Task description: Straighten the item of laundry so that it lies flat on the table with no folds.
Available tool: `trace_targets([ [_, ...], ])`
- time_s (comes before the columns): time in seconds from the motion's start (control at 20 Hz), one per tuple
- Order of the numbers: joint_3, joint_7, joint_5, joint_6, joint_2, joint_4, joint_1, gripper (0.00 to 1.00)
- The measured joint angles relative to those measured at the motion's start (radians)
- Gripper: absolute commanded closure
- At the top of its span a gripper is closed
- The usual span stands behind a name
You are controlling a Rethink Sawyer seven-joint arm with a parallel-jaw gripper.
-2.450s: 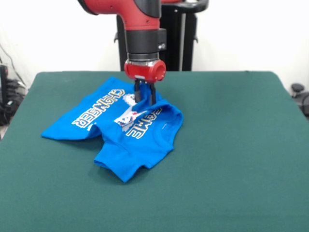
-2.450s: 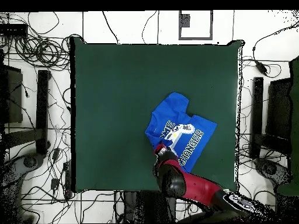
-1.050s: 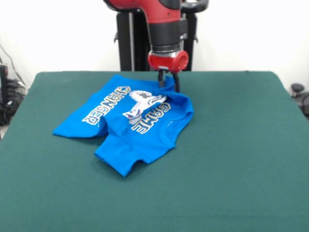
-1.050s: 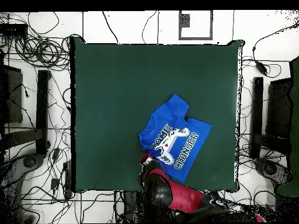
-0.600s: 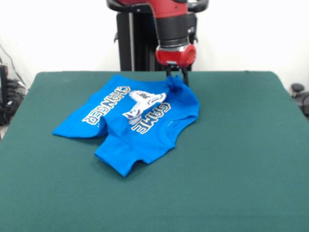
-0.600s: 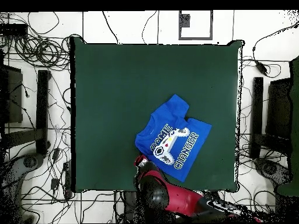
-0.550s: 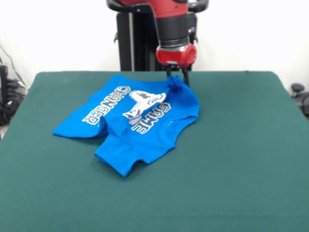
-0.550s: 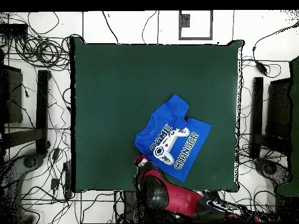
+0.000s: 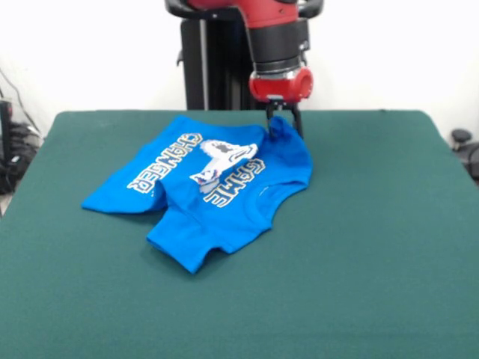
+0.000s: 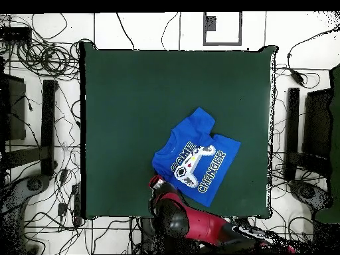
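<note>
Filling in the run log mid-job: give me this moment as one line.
phase: releasing | hand: open at T-shirt edge | T-shirt: still folded, lettering up | table: shirt near robot-side edge

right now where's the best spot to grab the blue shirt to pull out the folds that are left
Probably the near sleeve corner of the blue T-shirt, which is still doubled under along its front edge. Come straight down from above and pinch that flat corner, since the cloth lies low on the table there. The gripper is open at the far corner, where fabric bunches up between its fingers.

Front camera faces the arm – overhead looks straight down; both share the table (image 9: 389, 224).
</note>
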Motion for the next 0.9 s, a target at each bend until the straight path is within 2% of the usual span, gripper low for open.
trace_targets([
  [0.3, 0.039, 0.001, 0.07, -0.008, -0.026, 0.036, 0.024, 0.0],
  [0.35, 0.054, 0.005, 0.108, -0.008, -0.055, 0.058, 0.037, 0.0],
  [0.7, 0.092, 0.039, 0.22, 0.019, -0.186, 0.11, 0.074, 0.0],
  [0.9, 0.089, 0.052, 0.279, 0.107, -0.278, 0.114, 0.076, 0.0],
])
